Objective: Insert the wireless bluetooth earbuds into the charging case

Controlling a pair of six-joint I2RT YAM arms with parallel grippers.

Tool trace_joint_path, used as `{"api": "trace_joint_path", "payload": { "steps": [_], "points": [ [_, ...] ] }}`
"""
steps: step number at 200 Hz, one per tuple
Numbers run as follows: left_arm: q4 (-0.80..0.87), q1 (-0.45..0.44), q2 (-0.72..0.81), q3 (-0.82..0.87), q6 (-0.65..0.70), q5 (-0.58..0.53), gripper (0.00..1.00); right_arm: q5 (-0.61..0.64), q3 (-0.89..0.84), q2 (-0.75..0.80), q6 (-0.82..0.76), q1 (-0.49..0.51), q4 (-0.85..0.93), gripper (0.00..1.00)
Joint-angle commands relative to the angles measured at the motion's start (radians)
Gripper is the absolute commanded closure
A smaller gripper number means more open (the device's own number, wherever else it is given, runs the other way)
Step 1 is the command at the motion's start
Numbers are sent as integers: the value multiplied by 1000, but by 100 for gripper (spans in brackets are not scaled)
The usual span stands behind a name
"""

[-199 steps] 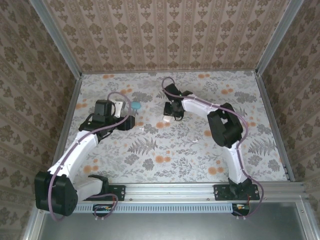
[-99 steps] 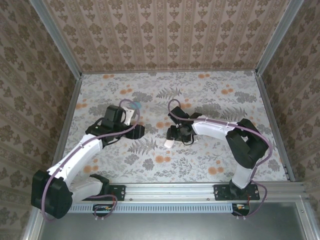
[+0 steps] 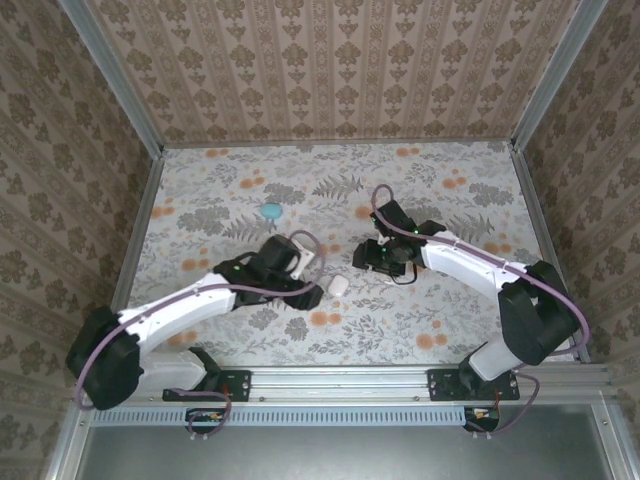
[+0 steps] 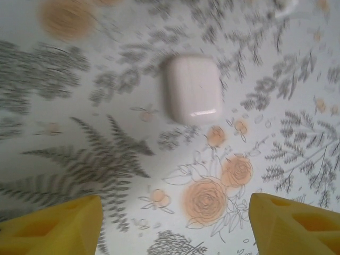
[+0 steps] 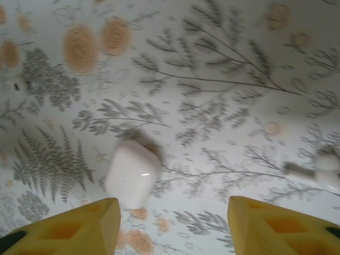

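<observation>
Since half a second ago the left arm has swung in from the teal case [image 3: 271, 211] and the right gripper [image 5: 172, 226] has backed off. The white charging case [image 4: 193, 89] lies flat at mid-frame in the top view, between them. Both the left gripper [image 4: 172, 228] and the right gape wide, holding nothing. In the left wrist view the case's long axis runs top to bottom, glossy end lowest, and it looks shut. We judge a closing finger could skid it, or flick away the white earbud [image 5: 328, 159] at the top edge.
</observation>
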State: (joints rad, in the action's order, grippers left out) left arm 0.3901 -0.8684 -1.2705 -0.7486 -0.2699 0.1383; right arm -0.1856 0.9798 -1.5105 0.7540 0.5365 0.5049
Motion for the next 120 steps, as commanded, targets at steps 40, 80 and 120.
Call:
{"api": "trace_joint_path", "payload": {
  "steps": [40,80,120],
  "points": [
    [-38,-72,-321,-189,-14,-50,27,-79,-131,162,12,-95,-37,43],
    [-22,-85,-433,-261,-5,-26,28,-102,-187,227,0,-154,-44,42],
    [11,-98,-509,-301,1,-48,29,-125,-213,244,-7,-187,-58,42]
  ]
}}
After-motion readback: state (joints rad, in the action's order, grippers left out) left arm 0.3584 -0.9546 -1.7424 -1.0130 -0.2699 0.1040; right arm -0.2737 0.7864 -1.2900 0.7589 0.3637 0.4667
